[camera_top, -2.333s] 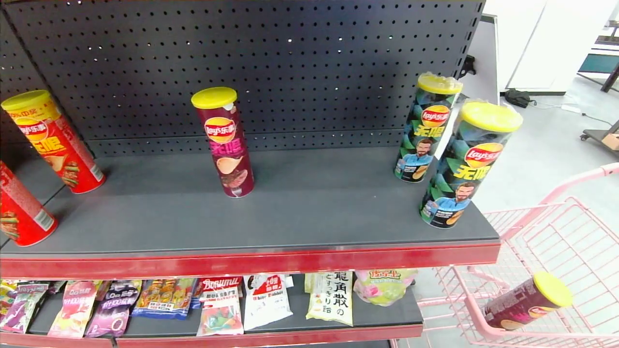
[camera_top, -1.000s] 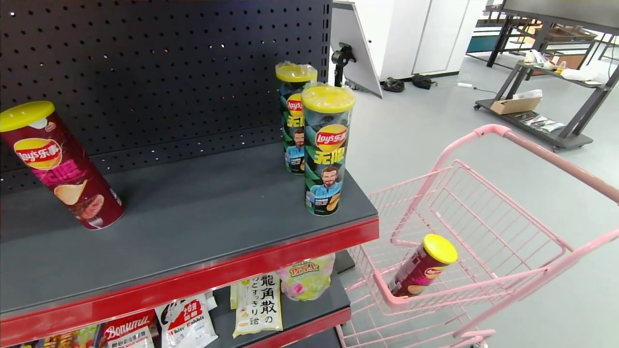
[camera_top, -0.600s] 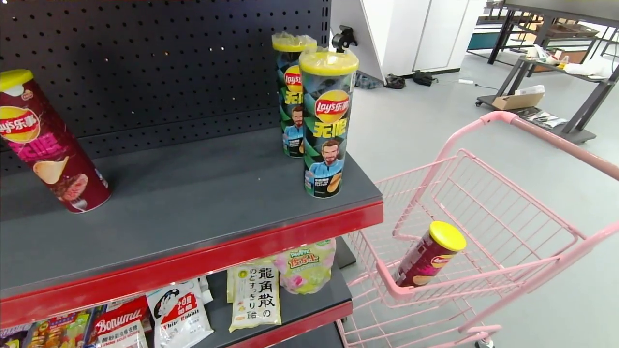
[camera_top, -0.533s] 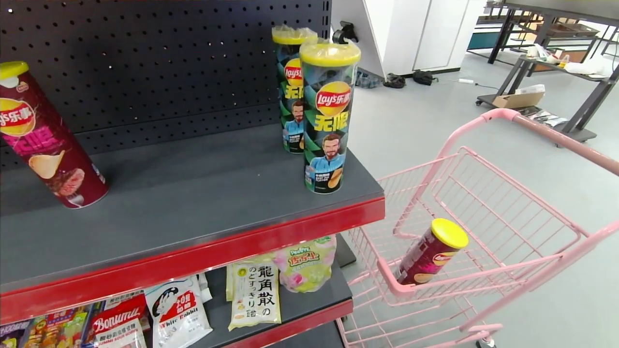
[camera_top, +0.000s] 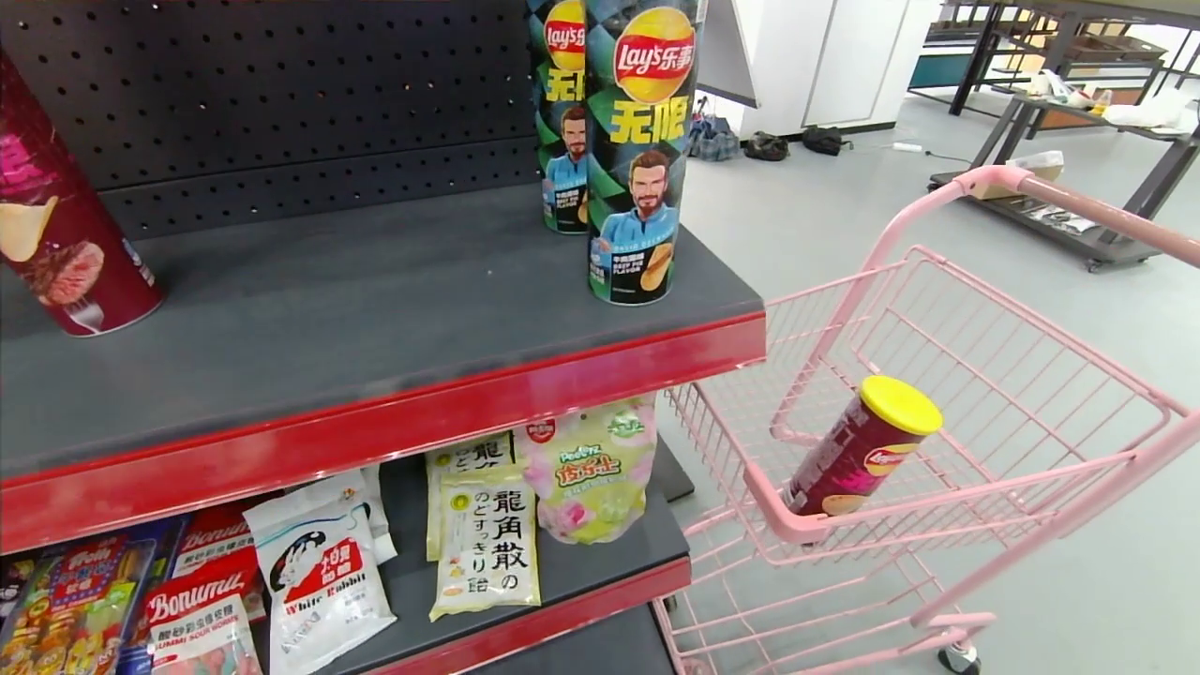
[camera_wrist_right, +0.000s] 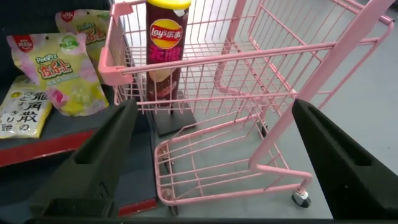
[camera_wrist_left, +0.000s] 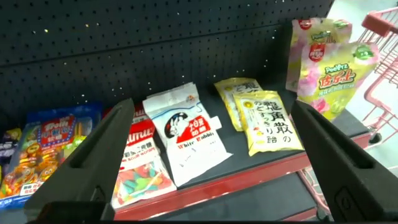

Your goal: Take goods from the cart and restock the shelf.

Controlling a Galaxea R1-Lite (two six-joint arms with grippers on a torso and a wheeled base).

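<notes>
Upper shelf: two green cans at right end, maroon can left. Lower shelf: snack bags. Cart: one yellow-lidded can, leaning.

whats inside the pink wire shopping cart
One maroon cylindrical chip can with a yellow lid sits in the basket of the pink wire shopping cart. In the head view, the basket's front rim covers the can's base.

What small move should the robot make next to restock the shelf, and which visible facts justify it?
Probably ease the right gripper forward towards the maroon can in the pink cart. Its jaws stand open and empty, that can is the only item seen in the cart, and the upper shelf has bare space beside a matching can.
</notes>
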